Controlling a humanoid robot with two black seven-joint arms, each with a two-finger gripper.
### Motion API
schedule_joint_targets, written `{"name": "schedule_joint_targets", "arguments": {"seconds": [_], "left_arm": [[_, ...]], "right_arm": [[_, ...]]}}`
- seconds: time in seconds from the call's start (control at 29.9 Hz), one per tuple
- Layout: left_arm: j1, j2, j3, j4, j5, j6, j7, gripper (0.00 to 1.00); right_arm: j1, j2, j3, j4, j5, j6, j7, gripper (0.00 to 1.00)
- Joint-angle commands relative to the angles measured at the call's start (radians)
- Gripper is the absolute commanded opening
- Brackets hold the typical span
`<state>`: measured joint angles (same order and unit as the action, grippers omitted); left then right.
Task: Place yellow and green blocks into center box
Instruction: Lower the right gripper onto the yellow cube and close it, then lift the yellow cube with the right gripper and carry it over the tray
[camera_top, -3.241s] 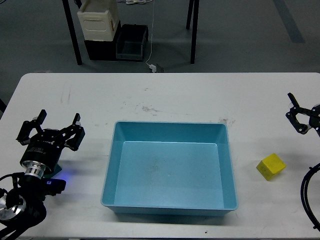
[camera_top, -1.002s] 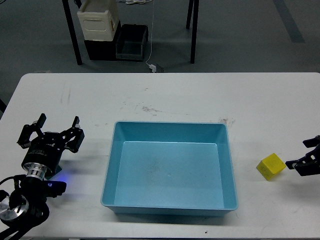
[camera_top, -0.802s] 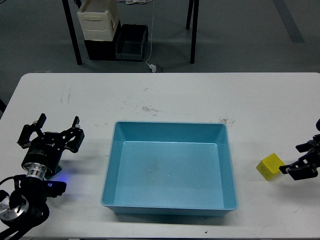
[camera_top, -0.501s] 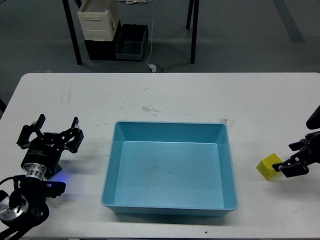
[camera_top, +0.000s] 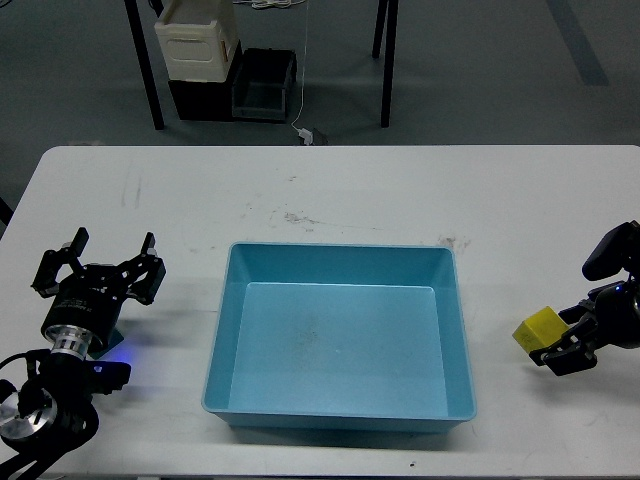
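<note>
White desk (camera_top: 330, 190) over grey floor; right gripper (camera_top: 562, 347) has closed in, fingers now touching yellow block (camera_top: 539, 329) near right edge, grasp can't tell; left gripper (camera_top: 96, 275) fingers spread.

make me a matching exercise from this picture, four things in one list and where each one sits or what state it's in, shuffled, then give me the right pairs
Things:
1. yellow block
2. blue tray
3. left tool
4. cream-white container

Places or states:
A. on the floor beyond the table, beside a dark bin
B. near the table's right edge, with the right tool against it
C. middle of the table, nothing inside
D. fingers spread open, over the table's left side

Pairs: 1-B, 2-C, 3-D, 4-A
</note>
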<state>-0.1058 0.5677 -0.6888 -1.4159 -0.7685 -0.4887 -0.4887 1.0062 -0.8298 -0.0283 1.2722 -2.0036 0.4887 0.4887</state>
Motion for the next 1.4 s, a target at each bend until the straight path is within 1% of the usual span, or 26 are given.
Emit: {"name": "schedule_joint_targets", "arguments": {"seconds": [0.0,0.07,0.13,0.23,0.3,0.37,0.43,0.47,0.57,0.6,0.63,0.77,0.84,1.07,1.24,1.37], "left_arm": [[0.000,0.000,0.000,0.000,0.000,0.000,0.000,1.00],[0.000,0.000,0.000,0.000,0.000,0.000,0.000,1.00],[0.000,0.000,0.000,0.000,0.000,0.000,0.000,1.00],[0.000,-0.002,0.000,0.000,0.000,0.000,0.000,1.00],[0.000,-0.002,0.000,0.000,0.000,0.000,0.000,1.00],[0.002,-0.002,0.000,0.002,0.000,0.000,0.000,1.00],[0.002,-0.003,0.000,0.002,0.000,0.000,0.000,1.00],[0.002,-0.002,0.000,0.002,0.000,0.000,0.000,1.00],[0.002,-0.005,0.000,0.002,0.000,0.000,0.000,1.00],[0.002,-0.005,0.000,0.002,0.000,0.000,0.000,1.00],[0.000,-0.003,0.000,0.002,0.000,0.000,0.000,1.00],[0.000,-0.003,0.000,0.002,0.000,0.000,0.000,1.00],[0.000,-0.003,0.000,0.002,0.000,0.000,0.000,1.00],[0.000,-0.003,0.000,0.002,0.002,0.000,0.000,1.00],[-0.002,-0.003,-0.011,0.002,0.000,0.000,0.000,1.00],[-0.002,-0.003,-0.018,0.002,0.000,0.000,0.000,1.00]], "right_arm": [[0.003,0.001,0.001,0.000,0.002,0.000,0.000,0.77],[0.003,0.003,0.002,-0.004,0.002,0.000,0.000,0.67],[0.000,0.003,0.001,-0.013,0.000,0.000,0.000,0.62],[0.000,0.004,0.001,-0.016,-0.001,0.000,0.000,0.51],[0.002,0.006,0.004,-0.025,-0.001,0.000,0.000,0.40],[0.003,0.018,0.007,-0.046,-0.001,0.000,0.000,0.24],[0.006,0.034,0.010,-0.074,-0.003,0.000,0.000,0.15],[0.014,0.035,0.010,-0.091,-0.003,0.000,0.000,0.11],[0.046,0.029,0.014,-0.144,0.000,0.000,0.000,0.04],[0.066,0.028,0.016,-0.157,0.003,-0.015,0.000,0.02],[0.095,0.024,0.018,-0.162,0.009,-0.028,0.000,0.00],[0.198,0.003,0.070,-0.155,0.013,-0.067,0.000,0.00],[0.254,-0.008,0.113,-0.142,0.013,-0.068,0.000,0.00],[0.457,0.006,0.116,-0.007,0.035,-0.056,0.000,0.00],[0.653,0.080,-0.008,0.088,0.097,-0.002,0.000,0.00],[0.747,0.168,-0.106,0.162,0.141,0.000,0.000,0.01]]}}
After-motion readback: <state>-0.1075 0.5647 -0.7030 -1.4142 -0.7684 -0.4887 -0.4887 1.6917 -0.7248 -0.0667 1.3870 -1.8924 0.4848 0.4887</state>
